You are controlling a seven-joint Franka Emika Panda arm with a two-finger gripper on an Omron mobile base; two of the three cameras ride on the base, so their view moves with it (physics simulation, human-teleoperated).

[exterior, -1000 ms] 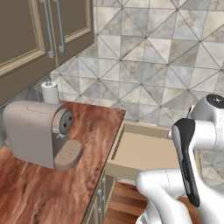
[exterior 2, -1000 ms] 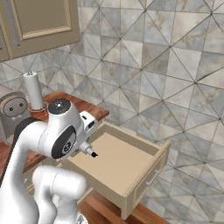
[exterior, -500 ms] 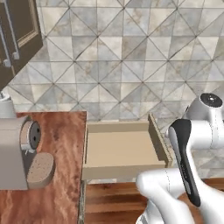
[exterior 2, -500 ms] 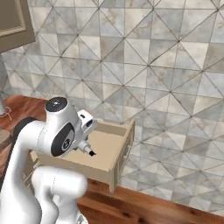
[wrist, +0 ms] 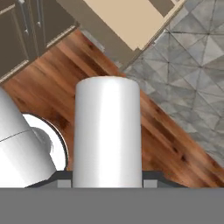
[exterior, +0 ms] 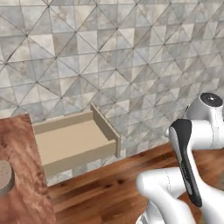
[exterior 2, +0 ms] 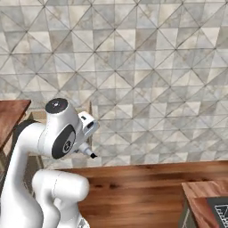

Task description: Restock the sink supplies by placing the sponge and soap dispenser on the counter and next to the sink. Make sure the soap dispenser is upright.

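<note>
One wall: grey tiles with a triangle pattern (exterior: 131,52) cover the whole back of both base views; no writing or brand can be read anywhere.
Floor: reddish-brown wood planks (exterior 2: 147,187) run along the foot of the tiled wall.
Counter: the counter (exterior: 19,183), wood-grain, is at the left edge of the left base view; another corner of it is at the left edge of the right base view.
Drawer: an open beige drawer (exterior: 72,142) sticks out beside the end of the counter, and its inside looks bare; from the hand view it is a pale panel at the top.
Arm: the white arm (exterior 2: 58,142) is folded close to the base, with the elbow high and the hand pointing down toward the floor.
Gripper: the gripper (exterior 2: 91,154) is a small dark tip below the wrist in the right base view; I cannot tell how far the jaws stand apart, and a white cylinder is seen between them in the hand view, likely held.
Round object: a beige disc (exterior: 4,175) lies on the counter at the left edge, partly cut off.
Second counter: a wood corner with a dark surface (exterior 2: 209,207) is at the lower right of the right base view.
</note>
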